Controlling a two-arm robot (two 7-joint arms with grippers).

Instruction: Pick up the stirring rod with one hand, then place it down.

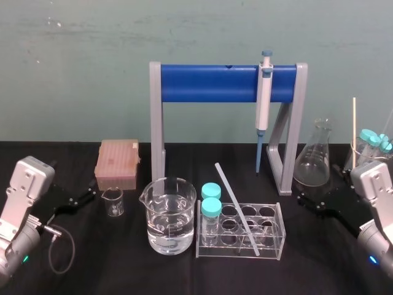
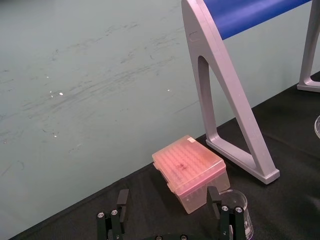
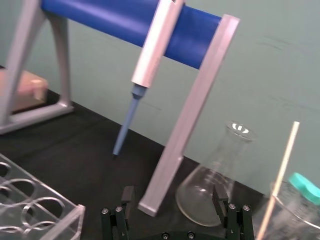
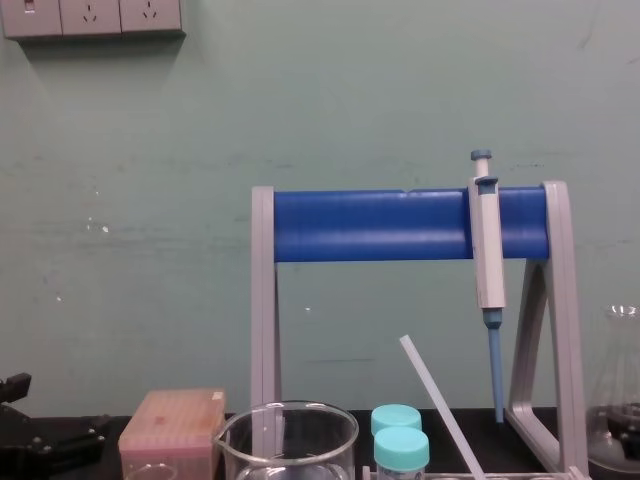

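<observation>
**The Rod Is Leaning in the Rack, Closer to the Right Claw**

The stirring rod (image 1: 236, 207) is leaning in the clear tube rack (image 1: 281, 232) in the middle of the table. Its low end is sitting down in the rack, near the front and toward the robot's right. Its top end is tipping back and toward the robot's left, high above the rack. So its long line is running on a slant, not flat and not straight up.

The right gripper (image 1: 310, 200) is sitting low by the table, just to the right of the rack and in front of the glass flask (image 1: 314, 158). The rod is lying to its left. The left gripper (image 1: 75, 201) is sitting well away on the other side, past the big beaker (image 1: 171, 215) of water. The right one is nearer, so I am guessing it is the better one for the reach.

Both claws are holding nothing. In the wrist views the left fingers (image 2: 122, 199) and the right fingers (image 3: 127, 196) are standing wide apart.

The head view is showing where the rod's low end is sitting in the rack. The chest view is showing the lean from the front, against the green wall. The right wrist view is showing a thin tan stick (image 3: 282, 167) standing in a glass. That is a different thing, not the rod.
</observation>
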